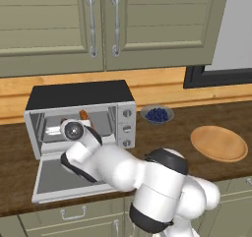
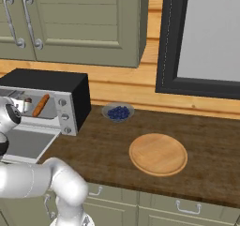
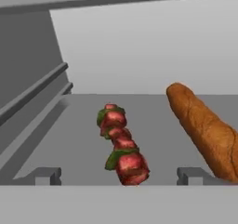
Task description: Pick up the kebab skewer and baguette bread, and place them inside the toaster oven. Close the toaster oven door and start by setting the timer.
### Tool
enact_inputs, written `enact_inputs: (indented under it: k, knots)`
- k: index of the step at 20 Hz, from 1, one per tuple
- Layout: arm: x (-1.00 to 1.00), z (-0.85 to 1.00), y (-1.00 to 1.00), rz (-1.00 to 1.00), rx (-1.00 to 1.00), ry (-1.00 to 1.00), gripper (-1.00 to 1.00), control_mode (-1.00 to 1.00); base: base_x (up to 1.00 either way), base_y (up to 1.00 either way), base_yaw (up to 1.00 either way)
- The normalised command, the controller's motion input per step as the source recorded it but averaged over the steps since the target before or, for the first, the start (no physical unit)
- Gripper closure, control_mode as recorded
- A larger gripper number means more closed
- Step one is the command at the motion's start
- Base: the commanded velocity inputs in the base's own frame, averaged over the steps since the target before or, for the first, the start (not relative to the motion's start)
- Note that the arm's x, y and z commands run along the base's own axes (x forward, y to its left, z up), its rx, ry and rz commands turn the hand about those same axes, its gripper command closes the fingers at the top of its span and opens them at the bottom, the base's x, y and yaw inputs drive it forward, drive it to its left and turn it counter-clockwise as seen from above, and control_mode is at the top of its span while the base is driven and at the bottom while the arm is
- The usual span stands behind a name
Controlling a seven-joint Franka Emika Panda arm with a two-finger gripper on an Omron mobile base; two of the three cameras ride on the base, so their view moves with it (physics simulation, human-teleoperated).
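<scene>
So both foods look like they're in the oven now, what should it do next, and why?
Probably draw the arm back out and go for the toaster oven door. The kebab skewer and baguette bread both lie inside the toaster oven, apart from each other, while the door hangs open and flat.

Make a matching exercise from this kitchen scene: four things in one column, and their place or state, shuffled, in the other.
1. kebab skewer
2. toaster oven door
3. wooden plate
4. bowl of blueberries

A. dropped open, lying flat
B. bare, on the counter right of the oven
C. inside the oven beside the baguette bread
D. by the wall, next to the oven

Pairs: 1-C, 2-A, 3-B, 4-D
</scene>
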Motion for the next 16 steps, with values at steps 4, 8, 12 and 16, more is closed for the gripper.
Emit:
enact_inputs:
  k: [4, 8, 12, 16]
  knots:
    - [-0.76, -0.16, -0.01, -0.02, 0.02, 0.11, -1.0, -1.0, 0.0, 0.0, 0.0]
    - [-0.32, 0.0, -0.01, -0.06, 0.01, 0.08, -1.0, -1.0, 0.0, 0.0, 0.0]
    - [-0.01, -0.02, 0.0, -0.1, 0.0, 0.18, -1.0, -1.0, 0.0, 0.0, 0.0]
    - [0.07, -0.14, 0.0, -0.1, 0.0, 0.25, -1.0, -1.0, 0.0, 0.0, 0.0]
